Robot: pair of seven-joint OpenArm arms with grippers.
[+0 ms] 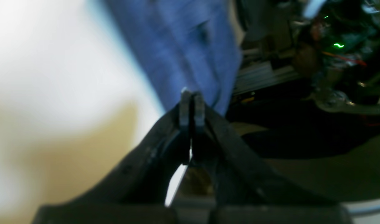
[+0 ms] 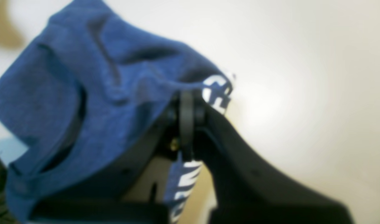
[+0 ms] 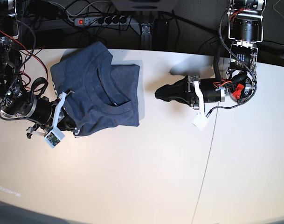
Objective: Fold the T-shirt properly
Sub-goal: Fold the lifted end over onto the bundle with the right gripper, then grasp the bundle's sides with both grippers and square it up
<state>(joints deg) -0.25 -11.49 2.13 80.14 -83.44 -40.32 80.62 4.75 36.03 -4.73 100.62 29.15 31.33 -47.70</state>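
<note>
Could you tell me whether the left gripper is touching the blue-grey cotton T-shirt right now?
Apart. In the base view the left gripper hovers shut over bare table, clear of the blue-grey cotton T-shirt.

Blue-grey T-shirt (image 3: 99,91) lies partly folded, neckline showing

Base camera overhead, looking straight down on pale flat surface (image 3: 146,177), far enough to take in both arms. Left wrist camera rides behind black left end effector (image 1: 192,96), looking along it, very near, blurred. Right wrist camera likewise behind black right end effector (image 2: 187,102), close, blurred. All three views share heathered blue-grey cotton T-shirt (image 3: 97,88) (image 1: 183,46) (image 2: 84,93); white lettering shows clearly only from right wrist.
</note>
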